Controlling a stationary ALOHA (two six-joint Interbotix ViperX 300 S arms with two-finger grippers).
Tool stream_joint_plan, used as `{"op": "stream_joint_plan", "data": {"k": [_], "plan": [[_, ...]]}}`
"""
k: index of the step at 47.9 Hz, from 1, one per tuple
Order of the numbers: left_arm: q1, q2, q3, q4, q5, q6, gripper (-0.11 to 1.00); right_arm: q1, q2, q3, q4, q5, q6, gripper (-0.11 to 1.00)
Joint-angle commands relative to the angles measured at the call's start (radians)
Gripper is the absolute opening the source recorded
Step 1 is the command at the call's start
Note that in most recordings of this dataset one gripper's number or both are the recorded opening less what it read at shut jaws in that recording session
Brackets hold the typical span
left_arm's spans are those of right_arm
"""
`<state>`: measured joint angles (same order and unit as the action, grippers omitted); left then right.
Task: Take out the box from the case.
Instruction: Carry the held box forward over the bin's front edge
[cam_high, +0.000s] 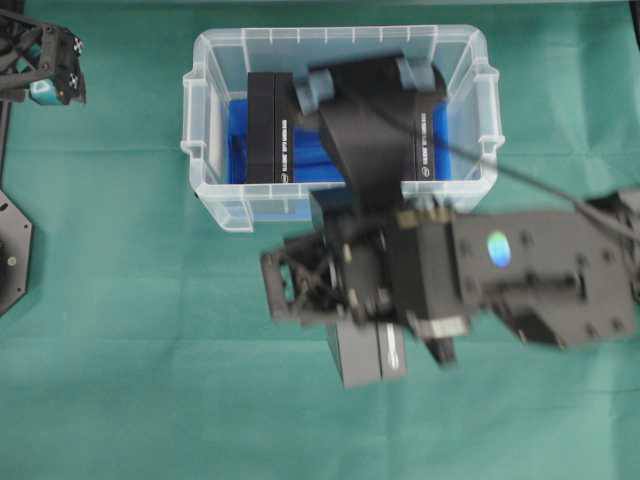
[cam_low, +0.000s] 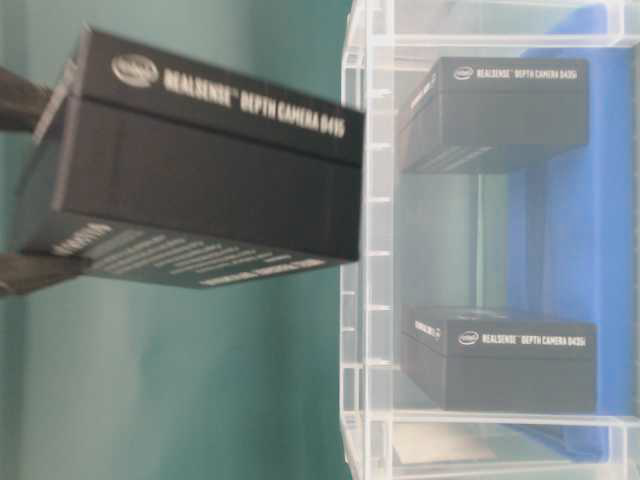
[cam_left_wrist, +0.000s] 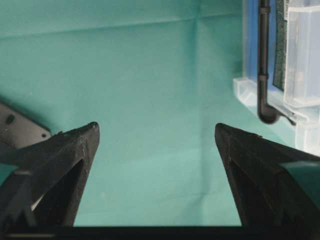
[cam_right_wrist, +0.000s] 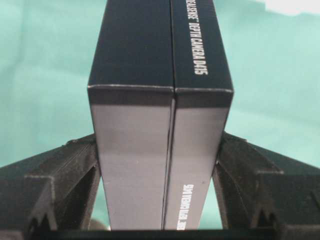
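Note:
The clear case (cam_high: 340, 37) with a blue-lined bottom stands at the back middle of the green cloth. My right gripper (cam_right_wrist: 157, 137) is shut on a black box (cam_right_wrist: 150, 60) printed "RealSense Depth Camera D415", fingers (cam_right_wrist: 75, 165) pressed on both its long sides. In the overhead view that box (cam_high: 365, 355) sticks out under the right wrist, outside the case and in front of its near wall. From table level the box (cam_low: 200, 170) hangs tilted in the air, left of the case (cam_low: 365, 250). My left gripper (cam_left_wrist: 156, 127) is open and holds nothing, off at the far left (cam_high: 55, 70).
Two more black boxes stay inside the case, one on the left (cam_high: 268, 125) and one on the right (cam_high: 430, 140), partly under the right arm. A black cable (cam_high: 540, 180) runs across the case's right corner. The case corner (cam_left_wrist: 305, 55) shows to the left gripper's right.

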<state>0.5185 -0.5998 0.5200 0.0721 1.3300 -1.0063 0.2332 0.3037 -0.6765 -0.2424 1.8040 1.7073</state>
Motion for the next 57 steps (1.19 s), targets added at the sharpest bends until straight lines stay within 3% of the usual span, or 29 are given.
{"op": "stream_joint_plan", "data": {"k": [1, 9, 19, 42, 57], "plan": [[0.003, -0.012, -0.008, 0.003, -0.002, 0.002, 0.96, 0.04, -0.038, -0.032, -0.008, 0.003, 0.034, 0.68], [0.003, -0.025, 0.002, 0.003, 0.0, -0.003, 0.96, 0.104, -0.026, -0.034, -0.006, -0.003, 0.12, 0.68], [0.002, -0.026, 0.003, 0.003, 0.0, -0.005, 0.96, 0.141, -0.011, -0.032, 0.008, -0.025, 0.172, 0.68], [0.003, -0.026, 0.002, 0.003, 0.0, -0.005, 0.96, 0.129, 0.018, -0.021, 0.023, -0.041, 0.164, 0.68], [0.002, -0.028, 0.003, 0.003, 0.0, 0.002, 0.96, 0.095, 0.034, 0.084, 0.057, -0.101, 0.156, 0.68]]}}
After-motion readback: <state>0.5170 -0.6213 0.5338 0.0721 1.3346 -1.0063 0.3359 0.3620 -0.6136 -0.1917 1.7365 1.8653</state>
